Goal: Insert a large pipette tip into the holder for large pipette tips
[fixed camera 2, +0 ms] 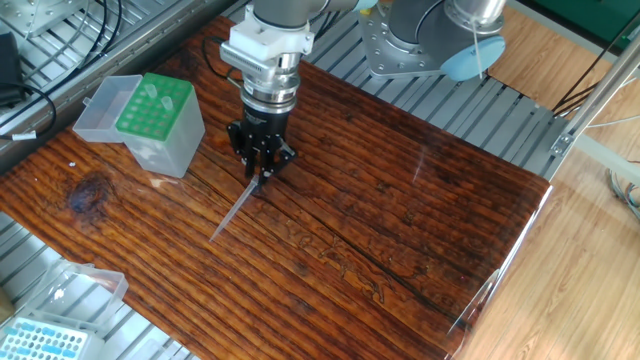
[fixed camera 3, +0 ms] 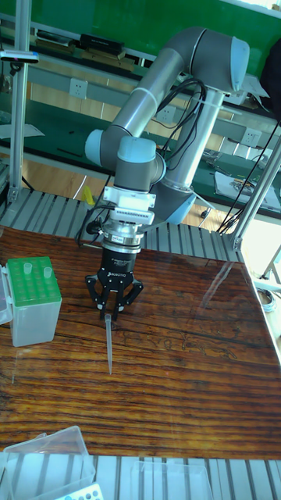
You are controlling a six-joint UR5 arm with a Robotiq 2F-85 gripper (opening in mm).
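Observation:
The large pipette tip [fixed camera 2: 236,210] [fixed camera 3: 108,346] lies on the wooden table, its wide end at my fingers. My gripper [fixed camera 2: 261,176] [fixed camera 3: 107,316] is partly open at that wide end, its black fingers apart. The holder for large pipette tips [fixed camera 2: 160,122] [fixed camera 3: 33,301], a clear box with a green rack, stands to the left of the gripper and apart from it. Its clear lid [fixed camera 2: 105,108] hangs open on the left side, and two tips stand in the rack.
A smaller box with a light blue rack [fixed camera 2: 42,341] and a clear lid [fixed camera 2: 75,285] [fixed camera 3: 47,461] sits off the table's near left corner. Metal rails surround the wood. The arm's base [fixed camera 2: 400,40] stands behind the table.

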